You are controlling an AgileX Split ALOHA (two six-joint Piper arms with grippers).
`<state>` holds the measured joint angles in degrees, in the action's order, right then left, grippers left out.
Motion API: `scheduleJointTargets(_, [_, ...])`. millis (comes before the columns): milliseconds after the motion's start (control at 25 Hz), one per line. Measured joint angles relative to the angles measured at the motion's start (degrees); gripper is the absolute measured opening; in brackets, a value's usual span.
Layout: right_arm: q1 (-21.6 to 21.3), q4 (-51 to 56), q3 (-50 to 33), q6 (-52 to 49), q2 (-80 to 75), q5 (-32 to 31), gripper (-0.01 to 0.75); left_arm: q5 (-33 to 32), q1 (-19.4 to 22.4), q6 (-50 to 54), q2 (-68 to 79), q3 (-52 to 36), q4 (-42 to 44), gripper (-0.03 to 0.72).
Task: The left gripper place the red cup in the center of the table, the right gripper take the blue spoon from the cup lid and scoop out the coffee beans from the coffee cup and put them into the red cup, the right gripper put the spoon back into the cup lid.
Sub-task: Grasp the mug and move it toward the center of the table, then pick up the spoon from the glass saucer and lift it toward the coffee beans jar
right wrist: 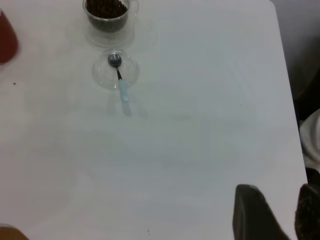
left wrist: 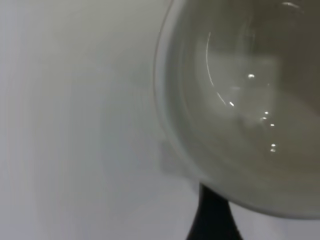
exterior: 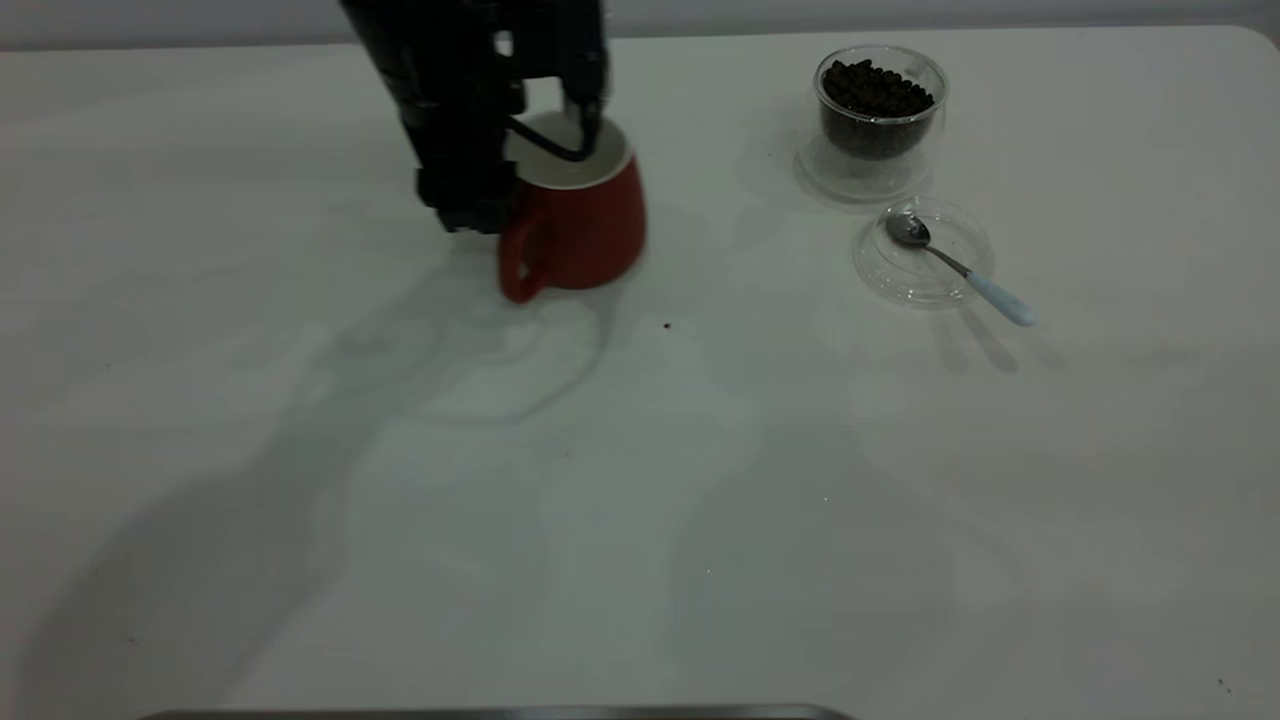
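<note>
The red cup [exterior: 585, 225] with a white inside stands left of the table's centre, handle toward the camera. My left gripper [exterior: 580, 120] is open over its far rim, one finger inside the cup. In the left wrist view the cup's white inside [left wrist: 250, 100] fills the frame above one dark finger [left wrist: 212, 220]. The glass coffee cup [exterior: 878, 110] full of beans stands at the far right. The blue-handled spoon [exterior: 960, 268] lies in the clear cup lid [exterior: 900, 280] just in front of it. My right gripper [right wrist: 287, 215] is open and empty near the table's right edge, far from the spoon [right wrist: 120, 80].
A single stray bean [exterior: 667, 325] lies on the white table [exterior: 640, 500] right of the red cup. The right wrist view shows the coffee cup [right wrist: 106, 12], the edge of the red cup [right wrist: 6, 40] and the table's right edge [right wrist: 290, 100].
</note>
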<state>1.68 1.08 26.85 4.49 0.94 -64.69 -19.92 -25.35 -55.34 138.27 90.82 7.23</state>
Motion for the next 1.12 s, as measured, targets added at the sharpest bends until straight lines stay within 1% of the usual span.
scheduleJointTargets(160, [0.00,0.00,0.00,0.00,0.00,0.00,0.243,-1.30,-0.46,2.35,-0.97,0.00,-0.10,0.587])
scheduleJointTargets(280, [0.00,0.00,0.00,0.00,0.00,0.00,0.243,-4.72,-0.40,6.24,-5.58,-0.05,1.18,0.587])
scheduleJointTargets(440, [0.00,0.00,0.00,0.00,0.00,0.00,0.243,-10.46,-0.22,15.63,-14.75,-0.05,3.35,0.587])
scheduleJointTargets(560, [0.00,0.00,0.00,0.00,0.00,0.00,0.243,-16.97,0.17,25.18,-22.84,-0.05,4.19,0.587])
scheduleJointTargets(760, [0.00,0.00,0.00,0.00,0.00,0.00,0.243,-32.01,0.62,41.81,-35.06,-0.05,8.94,0.587])
scheduleJointTargets(880, [0.00,0.00,0.00,0.00,0.00,0.00,0.243,-41.27,0.64,49.10,-41.99,-0.05,12.53,0.587])
scheduleJointTargets(960, [0.00,0.00,0.00,0.00,0.00,0.00,0.243,-46.80,0.64,51.52,-46.49,-0.05,13.88,0.587])
scheduleJointTargets(1120, [0.00,0.00,0.00,0.00,0.00,0.00,0.243,-46.79,0.69,52.96,-54.98,-0.33,13.83,0.587])
